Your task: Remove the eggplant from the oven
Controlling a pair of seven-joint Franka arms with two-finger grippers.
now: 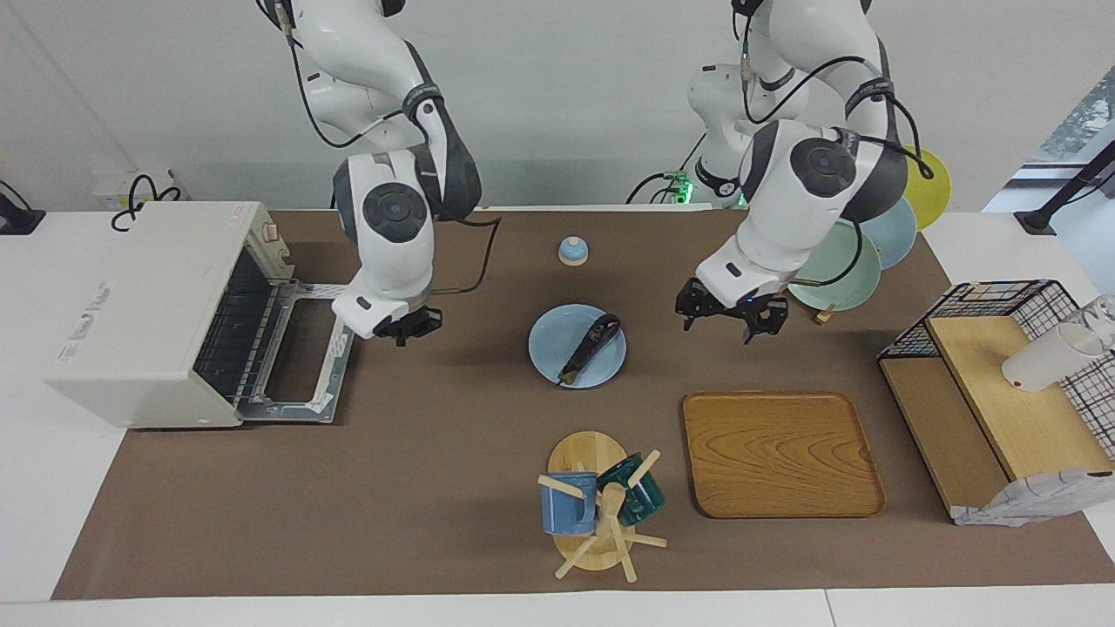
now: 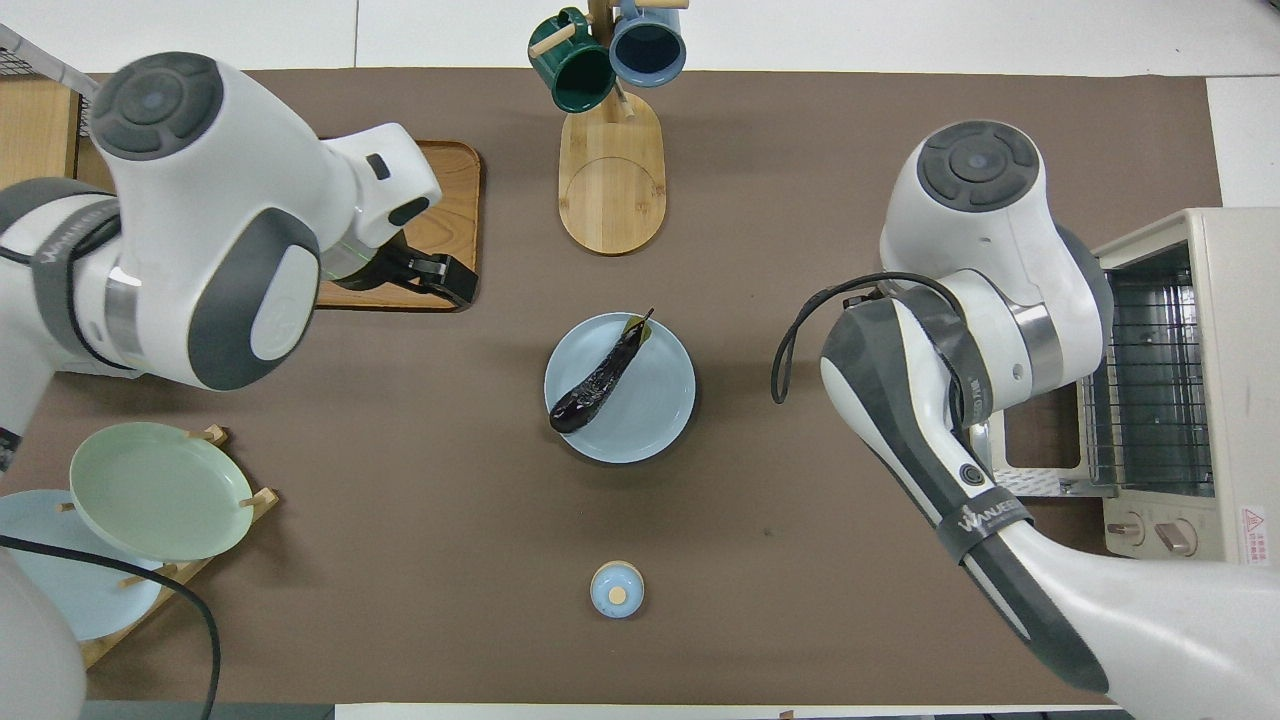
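The dark purple eggplant (image 1: 591,347) lies diagonally on a light blue plate (image 1: 547,348) at the middle of the table; it also shows in the overhead view (image 2: 600,375) on the plate (image 2: 655,400). The cream-white oven (image 1: 139,322) stands at the right arm's end, its door (image 1: 300,348) folded down open and its wire rack (image 2: 1150,380) bare. My right gripper (image 1: 408,327) hangs empty over the table between the oven door and the plate. My left gripper (image 1: 732,319) is open and empty, over the table by the wooden tray's corner.
A wooden tray (image 1: 780,453) and a mug tree (image 1: 597,505) with two mugs lie farther from the robots than the plate. A small bell (image 1: 572,251) sits nearer the robots. A plate rack (image 1: 841,261) and a black wire basket shelf (image 1: 1002,366) with a white cup (image 1: 1041,361) are at the left arm's end.
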